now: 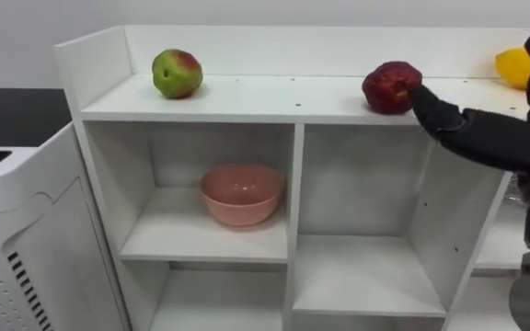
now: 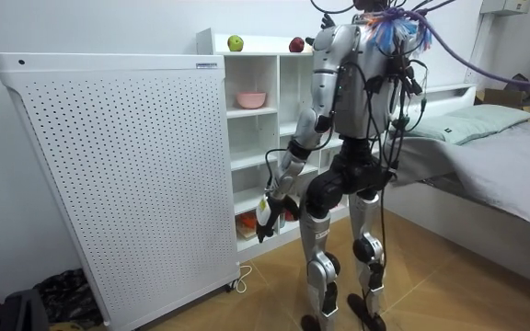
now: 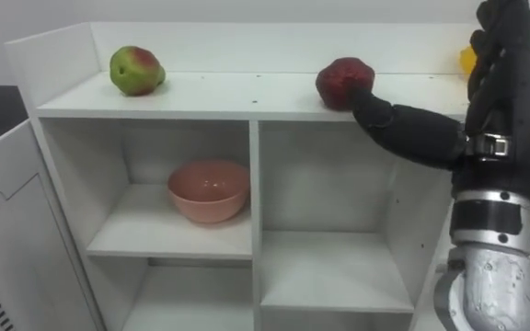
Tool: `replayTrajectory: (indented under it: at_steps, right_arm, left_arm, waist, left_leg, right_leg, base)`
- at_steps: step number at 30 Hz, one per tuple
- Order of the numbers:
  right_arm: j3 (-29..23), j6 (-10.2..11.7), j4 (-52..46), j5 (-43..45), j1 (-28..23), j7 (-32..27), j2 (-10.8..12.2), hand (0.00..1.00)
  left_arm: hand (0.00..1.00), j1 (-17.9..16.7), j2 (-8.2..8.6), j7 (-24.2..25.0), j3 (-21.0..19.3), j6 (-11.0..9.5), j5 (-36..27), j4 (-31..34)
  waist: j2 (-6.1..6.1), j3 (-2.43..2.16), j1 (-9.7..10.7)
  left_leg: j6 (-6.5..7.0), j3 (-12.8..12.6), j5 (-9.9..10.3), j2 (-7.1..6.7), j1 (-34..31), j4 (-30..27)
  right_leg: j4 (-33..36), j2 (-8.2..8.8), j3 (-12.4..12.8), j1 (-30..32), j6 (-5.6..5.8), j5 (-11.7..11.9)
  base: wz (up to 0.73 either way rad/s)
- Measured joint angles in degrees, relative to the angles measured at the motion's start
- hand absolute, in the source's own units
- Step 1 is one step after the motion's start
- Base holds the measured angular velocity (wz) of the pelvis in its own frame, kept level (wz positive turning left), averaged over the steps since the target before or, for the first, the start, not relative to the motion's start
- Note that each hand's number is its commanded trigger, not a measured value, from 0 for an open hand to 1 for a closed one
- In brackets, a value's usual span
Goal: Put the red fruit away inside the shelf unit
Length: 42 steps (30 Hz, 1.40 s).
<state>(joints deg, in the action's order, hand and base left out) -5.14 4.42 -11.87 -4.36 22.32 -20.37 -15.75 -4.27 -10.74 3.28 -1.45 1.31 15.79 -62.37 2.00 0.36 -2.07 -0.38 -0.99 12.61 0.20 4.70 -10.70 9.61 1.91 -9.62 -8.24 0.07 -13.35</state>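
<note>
Smooth white board with a matt, laminate-like face all over the closet [image 1: 247, 97]. Waxy gloss on the green apple [image 1: 177, 74]; duller, slightly bumpy skin on the red apple [image 1: 390, 87]; smooth, even skin on the yellow fruit [image 1: 513, 66]. Smooth with a soft sheen on the pink bowl [image 1: 241, 194], whether ceramic or plastic impossible to tell. Matt black plastic on the right hand [image 3: 500, 92], silvery metal with a dull shine just below its wrist. White matt sheet pierced with rows of fine holes on the panel [image 2: 118, 175]. Wood grain with a low sheen across the floor [image 2: 449, 285]; soft grey cloth, lightly creased, on the bed [image 2: 513, 175].
</note>
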Motion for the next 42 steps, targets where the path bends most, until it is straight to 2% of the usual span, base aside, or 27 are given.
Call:
replayTrajectory:
  at_steps: [3, 5, 11, 14, 16, 21, 28, 33, 42]
  right_arm:
    - [0.5, -0.9, 2.5, -0.2, 2.0, 1.3, -0.1, 0.0]
    - [0.6, -1.3, 2.8, -0.2, 2.5, 2.4, -0.1, 0.0]
    - [1.3, -1.4, 6.5, -0.4, 5.2, 3.5, -0.5, 0.0]
    - [1.5, -1.6, 8.6, -0.9, 5.3, 4.5, -1.5, 0.0]
    - [1.6, -2.6, 9.1, -0.9, 5.3, 5.2, -2.5, 0.0]
    - [1.6, -3.2, 9.1, -0.9, 5.3, 6.9, -3.2, 0.0]
    - [1.6, -4.6, 10.3, -1.2, 5.6, 8.9, -3.3, 0.0]
    - [1.6, -4.6, 11.1, -1.0, 5.7, 10.0, -4.4, 0.0]
    - [1.6, -5.4, 11.1, -0.9, 5.8, 11.7, -4.4, 0.0]
  left_arm:
    - [0.0, 1.0, -0.51, 1.2, 0.6, 0.1, 0.0, 0.0]
    - [0.0, 1.4, -0.57, 2.1, 0.6, 0.1, 0.0, 0.1]
    - [0.0, 1.8, -0.79, 3.8, 1.1, 0.1, 0.0, 0.6]
    - [0.0, 2.3, -0.78, 4.3, 1.1, 0.1, 0.1, 0.6]
    - [0.0, 2.5, -0.79, 4.5, 1.1, 0.1, 0.1, 0.6]
    - [0.0, 2.6, -0.78, 4.9, 1.1, 0.5, 0.1, 1.0]
    - [0.0, 4.0, -0.85, 6.3, 1.1, 2.3, 0.1, 2.6]
    - [0.0, 4.5, -0.89, 6.3, 1.0, 2.4, 0.8, 2.6]
    - [0.0, 4.6, -0.9, 6.3, 1.0, 2.6, 1.8, 3.0]
  waist:
    - [0.36, 0.36, 0.0]
    - [0.38, 0.35, 0.0]
    - [0.51, 0.23, 0.0]
    - [0.62, 0.11, 0.0]
    - [0.68, 0.0, 0.0]
    - [0.84, -0.26, 0.0]
    - [0.78, -0.27, 0.0]
    - [0.75, -0.26, 0.0]
    - [0.61, -0.2, 0.1]
  left_leg:
    - [0.0, 0.0, 0.0, -0.01, -0.2, 0.0]
    - [0.0, 0.0, 0.0, -0.06, -0.3, 0.0]
    - [0.0, 0.8, 0.0, -0.05, 0.0, 0.0]
    - [0.0, 1.4, 0.0, -0.07, 0.0, 0.0]
    - [0.0, 1.4, 0.0, -0.08, -0.1, 0.0]
    - [0.0, 1.4, 0.0, -0.08, -0.1, 0.0]
    - [0.0, 1.7, 0.0, -0.1, 0.0, 0.0]
    - [0.0, 1.3, 0.0, -0.09, 0.0, 0.0]
    - [0.0, 1.3, 0.0, -0.08, 0.9, 0.0]
  right_leg:
    - [0.0, 0.0, 0.0, 0.2, 0.0, 0.0]
    - [0.0, 0.03, 0.0, 0.3, 0.0, 0.0]
    - [0.1, -0.01, 0.0, 0.2, 0.0, 0.0]
    - [0.1, -0.04, -0.1, 0.1, 0.0, 0.0]
    - [0.1, -0.04, -0.1, 0.1, 0.0, 0.0]
    - [0.1, -0.05, 0.0, 0.0, 0.0, 0.0]
    - [0.1, -0.07, 0.3, 0.0, 0.0, 0.0]
    - [0.1, -0.06, 0.3, 0.0, 0.0, 0.0]
    - [0.0, -0.06, 0.2, -0.9, 0.0, 0.0]
  base:
    - [-0.01]
    - [0.0]
    - [-0.02]
    - [0.01]
    - [0.0]
    - [-0.01]
    - [0.0]
    - [-0.01]
    - [0.0]
